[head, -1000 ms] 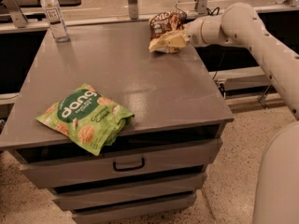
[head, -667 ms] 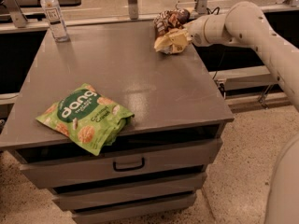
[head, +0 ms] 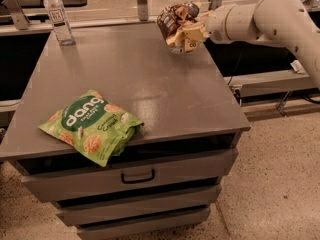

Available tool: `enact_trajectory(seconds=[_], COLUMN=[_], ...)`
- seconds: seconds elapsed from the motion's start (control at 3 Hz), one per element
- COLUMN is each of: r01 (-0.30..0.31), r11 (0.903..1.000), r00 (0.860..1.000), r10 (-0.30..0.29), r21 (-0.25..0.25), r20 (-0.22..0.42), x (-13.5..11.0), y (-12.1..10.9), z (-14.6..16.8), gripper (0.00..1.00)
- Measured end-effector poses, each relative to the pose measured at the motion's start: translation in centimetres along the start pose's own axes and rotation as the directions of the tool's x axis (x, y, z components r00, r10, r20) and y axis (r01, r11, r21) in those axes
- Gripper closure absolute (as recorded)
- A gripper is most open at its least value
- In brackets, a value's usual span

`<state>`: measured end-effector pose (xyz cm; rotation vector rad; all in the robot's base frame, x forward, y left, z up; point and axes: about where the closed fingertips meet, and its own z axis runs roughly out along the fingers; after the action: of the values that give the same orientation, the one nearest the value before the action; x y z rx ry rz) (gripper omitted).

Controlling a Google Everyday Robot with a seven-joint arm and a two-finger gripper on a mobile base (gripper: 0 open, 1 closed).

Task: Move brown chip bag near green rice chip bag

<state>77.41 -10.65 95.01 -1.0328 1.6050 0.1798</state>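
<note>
The tool [head: 194,33] grips the crinkled dark brown chip bag [head: 174,18] at the far right of the grey worktop [head: 150,79]. The flat bright green rice chip bag [head: 90,126] lies front-left.

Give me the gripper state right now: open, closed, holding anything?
Gripper: closed, holding the brown chip bag above the far right corner of the table.

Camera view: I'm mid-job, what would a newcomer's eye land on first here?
The bright green rice chip bag, lying flat at the front left edge of the grey table, overhanging it. Next, the pale arm reaching in from the right, its gripper holding the crumpled brown chip bag at the far right corner, well apart from the green one. A clear water bottle stands at the far left corner.
</note>
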Motion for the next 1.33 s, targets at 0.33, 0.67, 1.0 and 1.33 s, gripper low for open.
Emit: enact_trajectory(seconds=[0.33,0.67,1.0,1.33], r01=[0.073,0.092,0.073,0.116], r11=[0.996,0.9928,0.99,0.9484], r00=[0.996,0.994,0.992,0.982], r10=[-0.07,-0.088,-0.059,-0.064], r21=[-0.052,-0.077,-0.121,-0.295], r20=[0.063,0.064,0.113,0.18], x=[-2.9,-2.8,-2.8,-3.2], y=[1.4,2.2,3.1,8.3], z=[-3.6,-3.6,-3.0,-3.2], gripper=[1.0,1.0,1.0,1.0])
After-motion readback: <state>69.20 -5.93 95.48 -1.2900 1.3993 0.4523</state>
